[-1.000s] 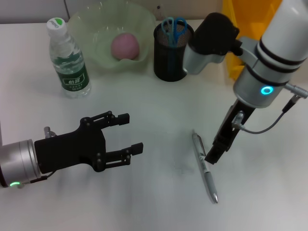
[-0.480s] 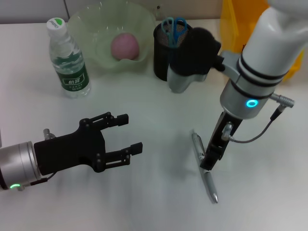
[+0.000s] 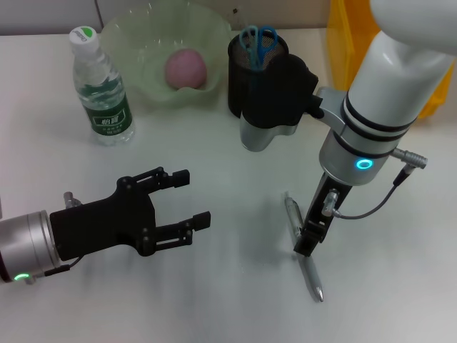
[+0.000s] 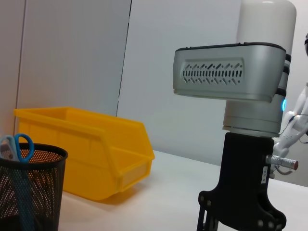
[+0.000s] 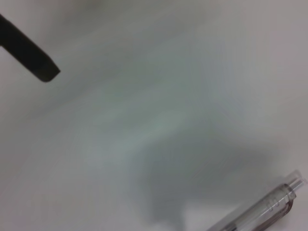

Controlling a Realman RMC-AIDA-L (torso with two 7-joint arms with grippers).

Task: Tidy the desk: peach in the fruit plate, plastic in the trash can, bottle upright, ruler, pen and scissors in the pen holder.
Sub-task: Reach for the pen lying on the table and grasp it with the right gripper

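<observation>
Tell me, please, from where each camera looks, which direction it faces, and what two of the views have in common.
Head view: from above, looking down at the desk; shows the left hand open and the right hand over the pen.
Left wrist view: low over the desk, facing sideways toward the right arm, yellow bin and pen holder.
Right wrist view: close above the desk, facing down; one dark finger and the pen.
Shared: head and right wrist views both show the pen.

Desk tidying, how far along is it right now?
Done: the peach sits in the fruit plate, the bottle stands upright, and the scissors are in the pen holder. In hand: the right gripper is down over the pen lying on the desk. The left gripper hovers open, idle. No ruler or plastic visible.
</observation>
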